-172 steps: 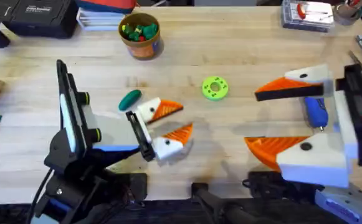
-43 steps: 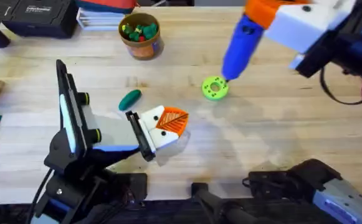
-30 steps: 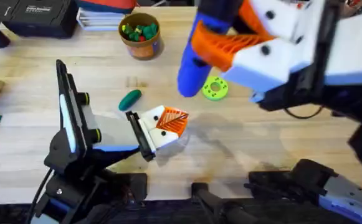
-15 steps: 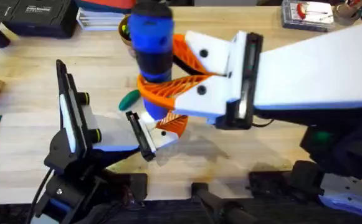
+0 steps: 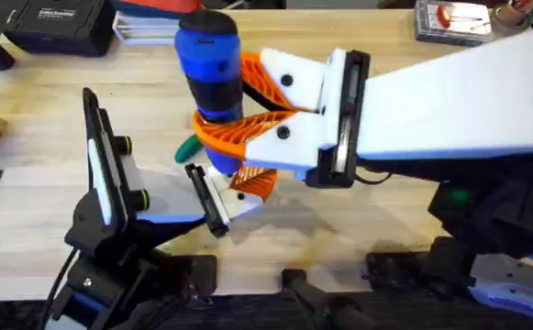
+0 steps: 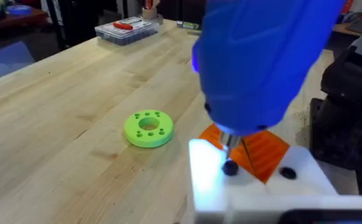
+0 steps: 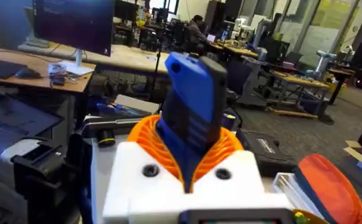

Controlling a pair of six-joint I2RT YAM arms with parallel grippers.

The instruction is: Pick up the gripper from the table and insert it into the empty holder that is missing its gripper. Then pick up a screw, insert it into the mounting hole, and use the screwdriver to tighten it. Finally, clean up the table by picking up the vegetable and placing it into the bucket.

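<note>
Now the right hand (image 5: 234, 115) clamps the screwdriver (image 5: 208, 69) between its orange ribbed fingers (image 5: 238, 136), with the blue body standing upright and its thin metal tip pointing down. Half a second ago the tool stood a little farther to the right; it has since come slightly left and lower over the left hand (image 5: 243, 188). Seen from the left wrist, the tip meets a dark screw (image 6: 230, 167) sitting on the white holder (image 6: 209, 171), just beside the orange gripper (image 6: 265, 151) already seated in that mount. The left hand's fingers lie narrow, nearly together, orange tips side by side, and they have closed since the earliest frame. From the right wrist view the screwdriver rises between the two orange pads (image 7: 233, 146) above the white bases.

Just beyond the left hand, toward the far edge, the vegetable (image 5: 188, 148) lies on the worktop (image 5: 46, 183), partly hidden behind the screwdriver and where it lay before. The bucket (image 5: 185, 38) near the far edge is mostly covered by the tool's blue top. A bright green disc (image 6: 147, 128) with holes rests on the bare wood a short way from the left hand.
</note>
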